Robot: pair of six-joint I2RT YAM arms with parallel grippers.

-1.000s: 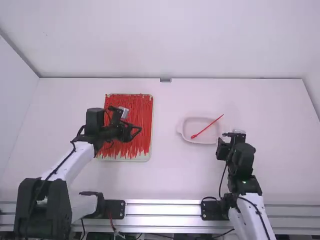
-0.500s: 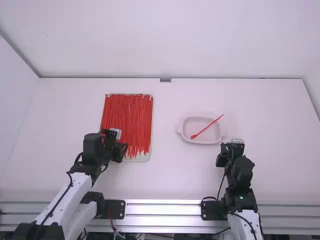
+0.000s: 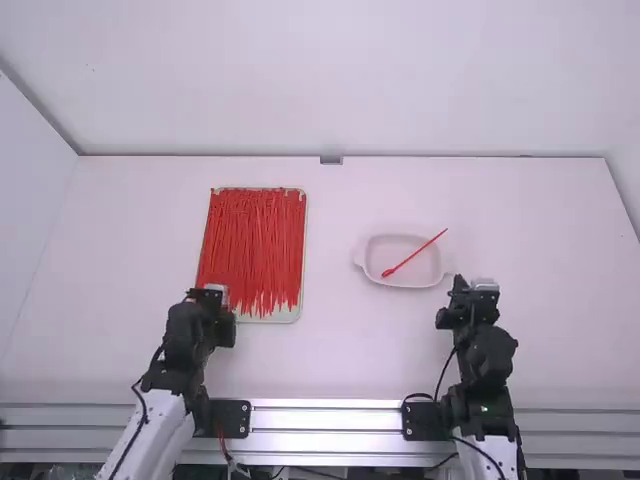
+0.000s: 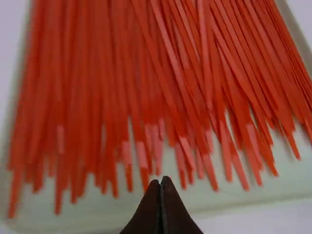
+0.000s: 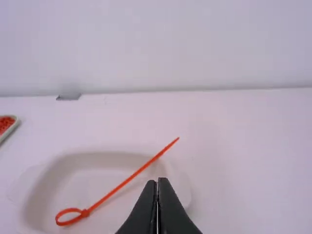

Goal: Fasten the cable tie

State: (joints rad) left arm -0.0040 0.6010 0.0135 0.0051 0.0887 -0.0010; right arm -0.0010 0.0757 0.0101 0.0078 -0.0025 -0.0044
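Observation:
A heap of loose red cable ties (image 3: 252, 248) (image 4: 156, 87) lies on a pale tray (image 3: 292, 314) (image 4: 234, 202) at the left of the table. One red tie, fastened into a small loop (image 5: 68, 216), rests in a white dish (image 3: 372, 266) (image 5: 29, 195) right of the middle, its tail (image 3: 428, 241) sticking out over the rim. My left gripper (image 3: 210, 305) (image 4: 160, 183) is shut and empty near the tray's near edge. My right gripper (image 3: 472, 295) (image 5: 157, 184) is shut and empty just in front of the dish.
White walls enclose the table at the back and left. A small grey bracket (image 3: 331, 159) (image 5: 68, 96) sits at the table's far edge. An aluminium rail (image 3: 320, 415) runs along the front by the arm bases.
The left arm has drawn back toward its base. The left gripper left the middle of the tie heap for the tray's near edge; the right gripper barely moved.

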